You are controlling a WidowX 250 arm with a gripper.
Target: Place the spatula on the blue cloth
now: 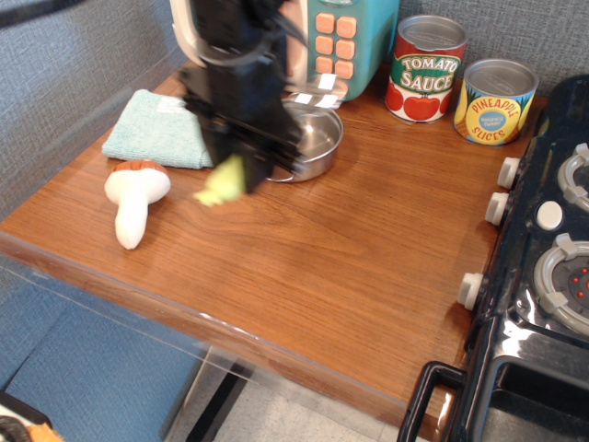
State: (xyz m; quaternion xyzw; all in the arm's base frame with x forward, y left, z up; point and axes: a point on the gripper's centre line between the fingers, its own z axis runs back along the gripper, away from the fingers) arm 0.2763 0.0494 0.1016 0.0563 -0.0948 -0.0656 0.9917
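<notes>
My gripper [241,161] is shut on the spatula [224,184] and holds it in the air. Its yellow-green handle sticks out low to the left, and its silver bowl [317,90] shows up to the right, over the steel pot [317,145]. The gripper hangs between the pot and the blue cloth [156,140], which lies folded at the table's back left, its right edge hidden behind the gripper. The spatula is blurred by motion.
A white mushroom toy [134,199] with an orange cap lies in front of the cloth. A toy microwave [336,41] stands at the back, with a tomato sauce can [425,67] and a pineapple can [495,100] to its right. A black stove [543,276] fills the right side.
</notes>
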